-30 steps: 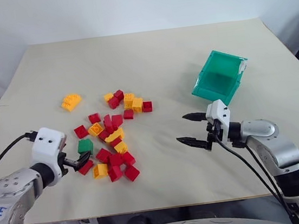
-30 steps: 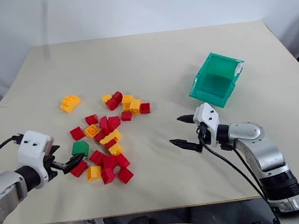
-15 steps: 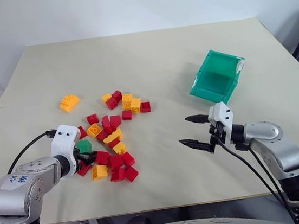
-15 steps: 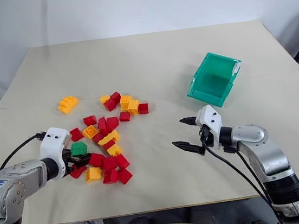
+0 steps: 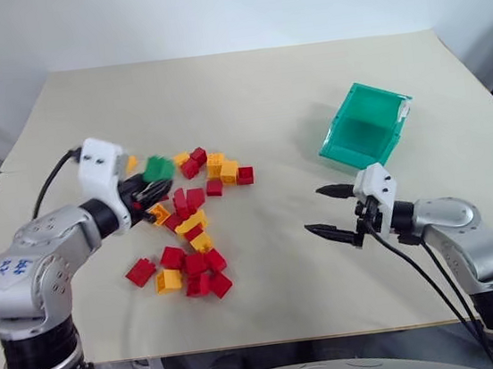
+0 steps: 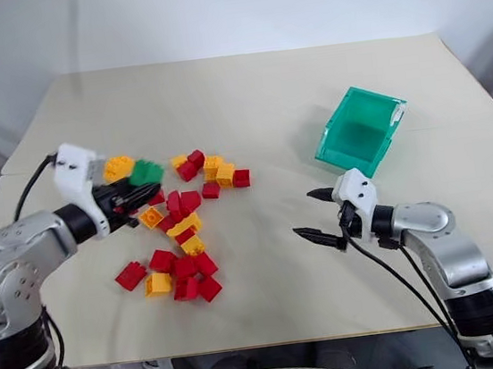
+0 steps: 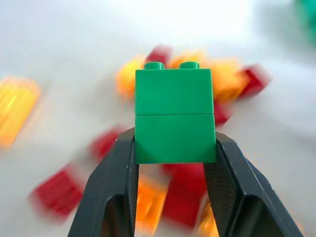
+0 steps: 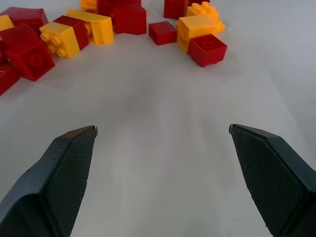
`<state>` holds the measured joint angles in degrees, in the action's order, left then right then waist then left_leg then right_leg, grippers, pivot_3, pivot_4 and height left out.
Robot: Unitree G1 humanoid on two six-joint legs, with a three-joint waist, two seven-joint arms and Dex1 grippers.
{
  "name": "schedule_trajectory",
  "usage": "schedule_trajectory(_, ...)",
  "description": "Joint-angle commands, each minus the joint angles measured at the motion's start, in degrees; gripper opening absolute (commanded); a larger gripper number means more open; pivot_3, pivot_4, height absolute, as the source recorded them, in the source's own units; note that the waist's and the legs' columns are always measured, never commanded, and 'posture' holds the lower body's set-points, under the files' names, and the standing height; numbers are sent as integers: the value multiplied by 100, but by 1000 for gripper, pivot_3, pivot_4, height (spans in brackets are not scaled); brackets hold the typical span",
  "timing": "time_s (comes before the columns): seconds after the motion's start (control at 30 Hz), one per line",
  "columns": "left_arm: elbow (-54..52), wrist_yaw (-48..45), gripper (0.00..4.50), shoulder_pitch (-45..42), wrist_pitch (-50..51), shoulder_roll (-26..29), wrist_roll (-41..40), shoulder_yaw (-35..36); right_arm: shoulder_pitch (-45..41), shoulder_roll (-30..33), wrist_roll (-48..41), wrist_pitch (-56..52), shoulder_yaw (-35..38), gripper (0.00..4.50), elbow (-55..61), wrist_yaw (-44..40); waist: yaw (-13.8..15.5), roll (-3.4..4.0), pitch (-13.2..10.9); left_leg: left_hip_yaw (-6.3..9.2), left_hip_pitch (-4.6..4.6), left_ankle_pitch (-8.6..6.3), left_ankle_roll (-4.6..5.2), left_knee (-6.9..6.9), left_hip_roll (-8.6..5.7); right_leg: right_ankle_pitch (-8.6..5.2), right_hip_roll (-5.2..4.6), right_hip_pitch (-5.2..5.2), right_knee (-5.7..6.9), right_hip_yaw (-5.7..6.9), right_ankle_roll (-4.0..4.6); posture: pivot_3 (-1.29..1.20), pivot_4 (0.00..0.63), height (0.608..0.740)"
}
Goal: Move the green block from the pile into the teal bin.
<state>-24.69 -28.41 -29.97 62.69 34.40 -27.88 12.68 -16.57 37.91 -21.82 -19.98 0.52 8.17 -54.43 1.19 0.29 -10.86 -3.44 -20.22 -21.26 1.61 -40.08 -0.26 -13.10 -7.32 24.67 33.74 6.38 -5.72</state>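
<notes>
My left gripper (image 5: 152, 191) is shut on the green block (image 5: 157, 168) and holds it in the air above the left side of the pile (image 5: 189, 232) of red and yellow-orange bricks. In the left wrist view the green block (image 7: 175, 116) sits upright between the two black fingers (image 7: 118, 170), studs up. The teal bin (image 5: 367, 124) stands on the table at the right, its open side facing me. Below it my right gripper (image 5: 329, 210) hovers open over bare table, nothing between its fingers (image 8: 69, 148).
A lone yellow-orange brick (image 6: 118, 168) lies left of the pile, just behind my left gripper. The cream table (image 5: 243, 86) stretches bare behind the pile and between pile and bin. Its front edge runs close below both arms.
My left gripper has shut on the green block and lifted it out of the pile, up and away from me. My right gripper stays open, drifting slightly right.
</notes>
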Motion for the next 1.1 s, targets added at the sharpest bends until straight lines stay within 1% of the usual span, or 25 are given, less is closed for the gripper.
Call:
schedule_trajectory(0.03, 749, -1223, 1480, -521, -1588, -190, 133, -1053, 7, 191, -5, 196, 337, 4500, -68, -37, 39, 0, 0, -2, 1, 0, 1, -1, -2, 1, -1, -3, 0, -1, -1, 0, 150, 740)
schedule_trajectory(0.1, 1394, -1666, 1480, -821, -2140, -475, 306, -1623, 91, 303, -45, 205, 480, 4500, -133, -92, 39, 0, 0, -7, 1, 3, 6, -2, -5, 5, -2, -6, -7, -4, -8, 0, 150, 740)
schedule_trajectory(0.23, 2488, -2789, 1480, -1181, -3370, -807, 860, -2785, 268, 486, 25, 349, 738, 4500, -205, -70, 14, 1, 0, -32, -2, 6, 13, 3, -4, 9, 8, -4, -19, -8, -16, 0, 150, 740)
schedule_trajectory(0.33, 3628, -3230, 1480, -1522, -4362, -1212, 1477, -3465, 531, 581, 23, 356, 1070, 4500, -19, 118, 27, 0, -1, -53, -6, 6, 14, 2, -6, 9, 22, -4, -23, -4, -16, 0, 150, 740)
schedule_trajectory(0.4, 4177, -3349, 2205, -1715, -4851, -1369, 1774, -3643, 730, 613, -13, 312, 1243, 4500, 160, 195, 34, -1, -1, -63, -8, 6, 14, -1, -6, 9, 25, -3, -23, -3, -16, 0, 150, 740)
schedule_trajectory(0.5, 4737, -3280, 2982, -1976, -5124, -1592, 2024, -3655, 1027, 616, -54, 221, 1444, 4500, 443, 323, 35, -3, -2, -59, -8, 7, 15, -1, 2, 10, 25, -2, -21, -5, -16, 0, 150, 740)
schedule_trajectory(0.53, 4814, -3333, 3361, -2033, -5139, -1643, 2038, -3631, 1211, 626, -59, 222, 1545, 4500, 584, 353, 32, -4, -3, -53, -9, 8, 17, -1, 4, 11, 24, -3, -22, -5, -17, 0, 150, 740)
schedule_trajectory(0.6, 4860, -3456, 3961, -2102, -5166, -1650, 2030, -3532, 1556, 662, -94, 168, 1755, 4500, 855, 385, 38, -3, -2, -47, -10, 8, 21, 0, 7, 12, 20, -2, -22, -5, -19, 0, 150, 740)
schedule_trajectory(0.67, 4810, -3638, 4449, -2117, -5154, -1559, 1932, -3372, 1791, 735, -171, 43, 1965, 4500, 1038, 396, 38, -4, -3, -37, -11, 5, 26, -1, 7, 13, 19, -3, -24, -6, -21, 0, 150, 740)
schedule_trajectory(0.83, 4649, -3903, 4449, -2060, -5229, -1251, 1708, -2853, 2143, 1067, -272, -335, 2427, 4500, 1238, 332, 25, -4, -3, -28, -9, 2, 48, -6, -2, 21, 4, -3, -25, -16, -34, 0, 150, 740)
schedule_trajectory(0.93, 4414, -4020, 4449, -1807, -5224, -675, 1243, -2010, 2647, 1344, -543, -709, 3062, 4500, 1639, 40, 32, -1, -4, -23, -9, 2, 49, -6, -1, 21, 1, -1, -24, -17, -34, 0, 150, 740)
schedule_trajectory(1.03, 4244, -4077, 4449, -1564, -5046, -305, 1159, -1781, 2672, 1442, -644, -965, 3018, 4500, 1810, 105, -7, -4, -5, -19, -7, 0, 45, 0, 7, 18, 10, -1, -27, -15, -29, 0, 150, 740)
schedule_trajectory(1.1, 4037, -4067, 4449, -1343, -4942, -106, 1122, -1641, 2415, 1441, -758, -1191, 2706, 4500, 1937, 202, 13, -4, -5, -20, 0, 0, 46, -2, 0, 19, 2, -9, -25, -16, -32, 0, 150, 740)
